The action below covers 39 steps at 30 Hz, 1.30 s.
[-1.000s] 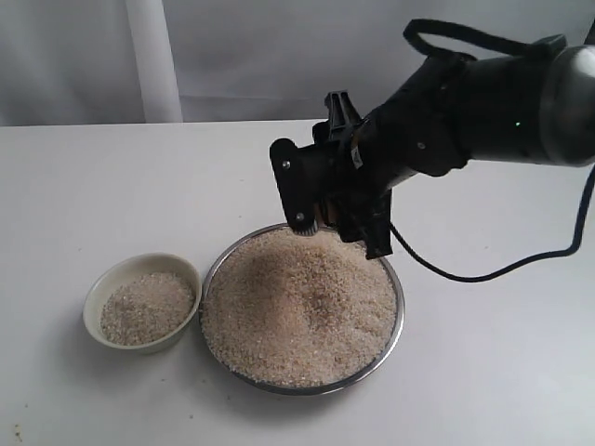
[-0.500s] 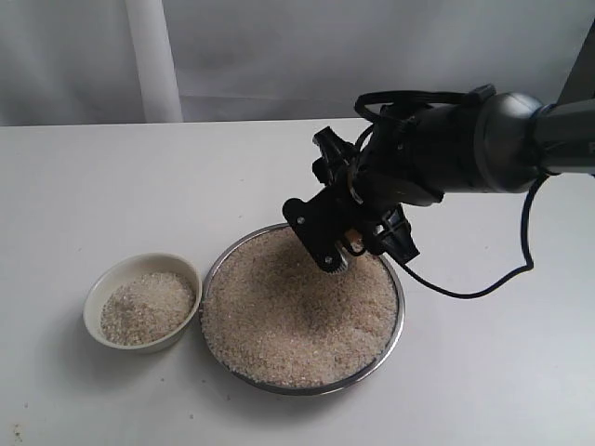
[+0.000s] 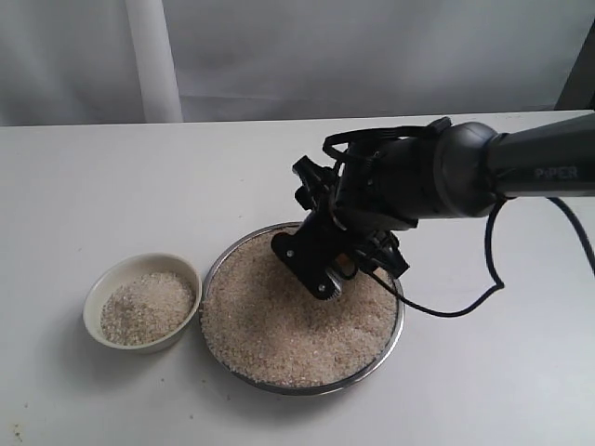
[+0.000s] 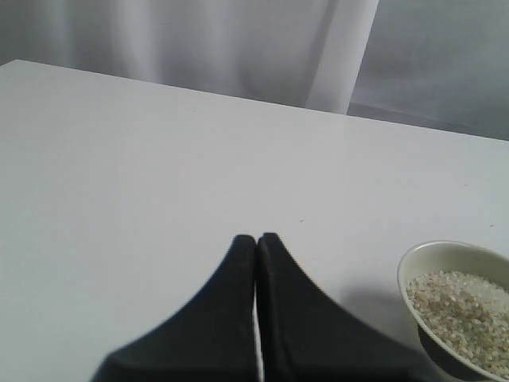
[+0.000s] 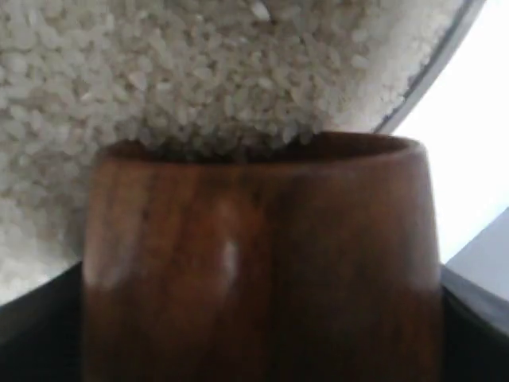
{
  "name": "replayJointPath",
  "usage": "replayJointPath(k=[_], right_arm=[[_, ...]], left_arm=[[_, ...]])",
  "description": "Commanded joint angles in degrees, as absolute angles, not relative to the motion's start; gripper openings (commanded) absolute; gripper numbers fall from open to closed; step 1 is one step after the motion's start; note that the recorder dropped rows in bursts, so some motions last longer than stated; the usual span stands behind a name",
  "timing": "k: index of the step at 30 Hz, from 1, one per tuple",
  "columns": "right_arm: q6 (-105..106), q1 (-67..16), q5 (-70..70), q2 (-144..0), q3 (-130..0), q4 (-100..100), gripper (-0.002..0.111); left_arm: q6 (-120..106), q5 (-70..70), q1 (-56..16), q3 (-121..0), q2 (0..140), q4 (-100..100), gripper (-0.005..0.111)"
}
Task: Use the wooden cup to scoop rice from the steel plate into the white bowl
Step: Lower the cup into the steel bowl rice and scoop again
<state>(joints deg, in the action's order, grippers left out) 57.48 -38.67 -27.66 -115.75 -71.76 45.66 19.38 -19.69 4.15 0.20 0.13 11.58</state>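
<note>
The steel plate (image 3: pixel 279 385) sits mid-table, heaped with rice (image 3: pixel 270 330). My right gripper (image 3: pixel 346 275) hangs low over the plate's far side, tilted down, shut on the wooden cup (image 5: pixel 262 255). From the exterior view the black fingers (image 3: pixel 302 264) hide the cup. In the right wrist view the cup's rim presses into the rice (image 5: pixel 159 64), with the plate's rim (image 5: pixel 433 68) beside it. The white bowl (image 3: pixel 139 262), partly filled with rice (image 3: pixel 147 307), stands left of the plate. My left gripper (image 4: pixel 256 239) is shut and empty over bare table, the bowl (image 4: pixel 420 259) off to one side.
A black cable (image 3: pixel 465 307) loops from the right arm down to the table right of the plate. A white curtain (image 3: pixel 153 56) hangs behind the table's far edge.
The right arm has dropped over the plate. Its gripper has tipped over, bringing the cup's mouth down into the rice. The bowl and plate have not moved.
</note>
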Motion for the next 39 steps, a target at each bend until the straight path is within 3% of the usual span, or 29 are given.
replayJointPath(k=[1, 39], right_arm=[[57.2, -39.86, -27.87, -116.99, -72.05, 46.46, 0.0], [57.2, -46.23, -26.99, -117.78, -72.05, 22.97, 0.0]], left_arm=[[19.45, -19.33, 4.01, 0.0, 0.0, 11.26, 0.0], [19.45, -19.33, 4.01, 0.0, 0.0, 11.26, 0.0]])
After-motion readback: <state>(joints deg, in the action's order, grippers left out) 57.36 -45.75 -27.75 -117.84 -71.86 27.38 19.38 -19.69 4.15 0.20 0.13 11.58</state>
